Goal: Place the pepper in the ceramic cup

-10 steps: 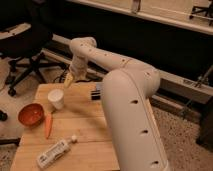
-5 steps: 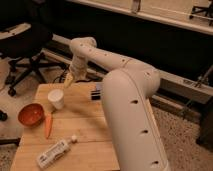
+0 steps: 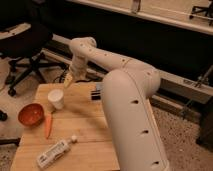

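Camera view: we see gripper [image 3: 68, 80] hanging over far edge of surface [image 3: 82, 122], jaws spread, nothing between them. Ceramic cup [image 3: 56, 99] stands upright near gripper, a little toward camera. Pepper [image 3: 48, 125] lies flat on surface beyond cup from gripper, well apart from gripper, outside cup. We note pepper just right of orange bowl [image 3: 30, 114]. White bottle [image 3: 52, 153] lies near front edge.
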You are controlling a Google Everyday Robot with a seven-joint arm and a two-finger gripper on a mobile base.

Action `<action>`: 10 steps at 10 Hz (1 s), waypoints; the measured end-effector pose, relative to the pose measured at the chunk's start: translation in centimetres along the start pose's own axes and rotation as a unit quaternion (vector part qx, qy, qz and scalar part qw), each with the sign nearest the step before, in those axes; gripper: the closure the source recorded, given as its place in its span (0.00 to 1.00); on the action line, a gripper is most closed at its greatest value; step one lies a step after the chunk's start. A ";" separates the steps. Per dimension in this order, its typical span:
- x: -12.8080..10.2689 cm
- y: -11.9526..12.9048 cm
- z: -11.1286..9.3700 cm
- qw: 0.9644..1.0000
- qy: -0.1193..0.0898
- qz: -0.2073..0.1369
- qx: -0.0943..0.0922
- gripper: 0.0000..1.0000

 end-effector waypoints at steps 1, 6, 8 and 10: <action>0.2 2.1 0.0 1.000 -0.002 -0.013 -0.022 0.20; 3.8 8.2 -0.7 0.999 0.029 -0.010 0.010 0.20; 5.6 11.0 -0.4 0.998 0.045 -0.002 0.051 0.20; 7.2 16.2 1.2 0.995 0.064 -0.014 0.077 0.20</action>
